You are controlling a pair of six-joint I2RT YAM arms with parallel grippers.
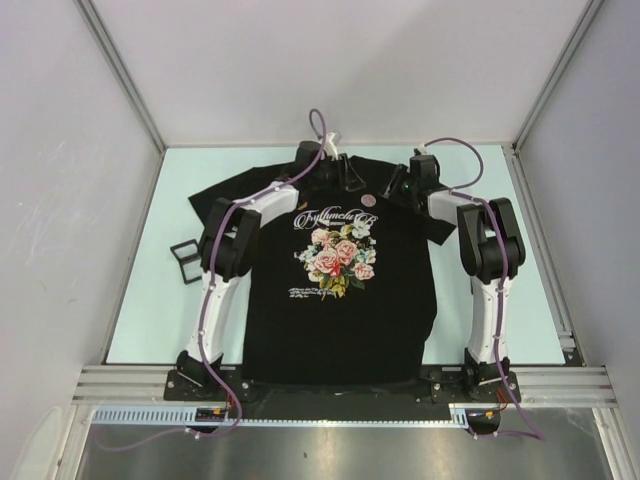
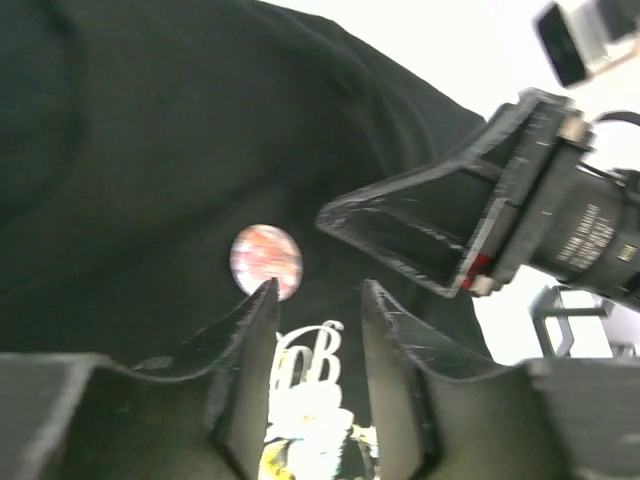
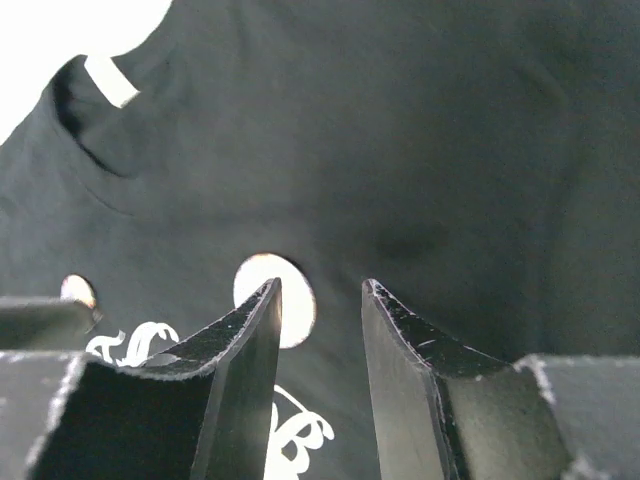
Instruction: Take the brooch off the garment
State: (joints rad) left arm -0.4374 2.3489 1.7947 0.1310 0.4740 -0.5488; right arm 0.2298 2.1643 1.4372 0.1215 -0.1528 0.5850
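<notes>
The black garment [image 1: 340, 320] lies flat in the middle of the bench [image 1: 140, 300], with its neck toward the far edge. The round pink brooch [image 1: 368, 200] sits on the chest, just above the end of the white writing [image 1: 335, 216]. The left tool [image 2: 320, 290] and the right tool [image 3: 320, 290] are both half open over the garment and hold nothing. One tip of the left tool is right beside the brooch.

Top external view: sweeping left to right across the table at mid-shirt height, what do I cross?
Black rectangular frame → left arm → rose bouquet print → right arm.
</notes>
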